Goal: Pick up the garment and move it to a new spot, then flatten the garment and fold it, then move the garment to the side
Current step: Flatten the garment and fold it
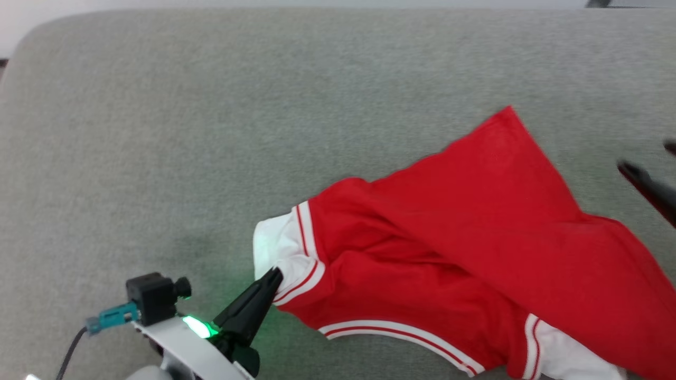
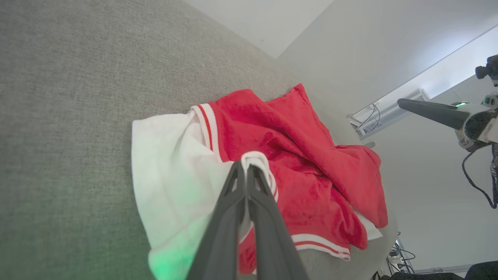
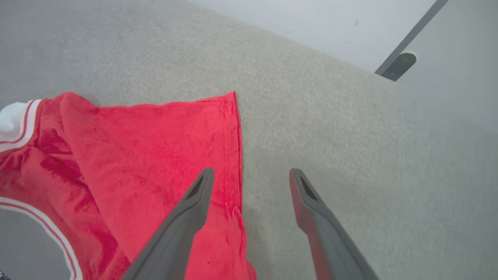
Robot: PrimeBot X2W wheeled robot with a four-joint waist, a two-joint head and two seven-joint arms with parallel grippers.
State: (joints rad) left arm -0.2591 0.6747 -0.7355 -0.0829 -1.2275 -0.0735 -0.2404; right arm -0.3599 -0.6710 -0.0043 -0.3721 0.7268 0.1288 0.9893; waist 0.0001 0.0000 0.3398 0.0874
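Garment: red jersey, rumpled on grey cushion. Left gripper: clamped on its white striped cuff. Right gripper: fingers wide, empty, straddling the red hem. Step, seemingly: flattening. Next: pinch hem, draw taut.

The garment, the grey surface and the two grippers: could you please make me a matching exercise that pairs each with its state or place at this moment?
Things:
1. left gripper
2. right gripper
3. garment
4. grey surface

States or places:
A. open, one finger over the red hem, the other over bare grey
B. rumpled, only partly spread
C. shut on white, stripe-trimmed cloth
D. lying beneath the red cloth

Pairs: 1-C, 2-A, 3-B, 4-D
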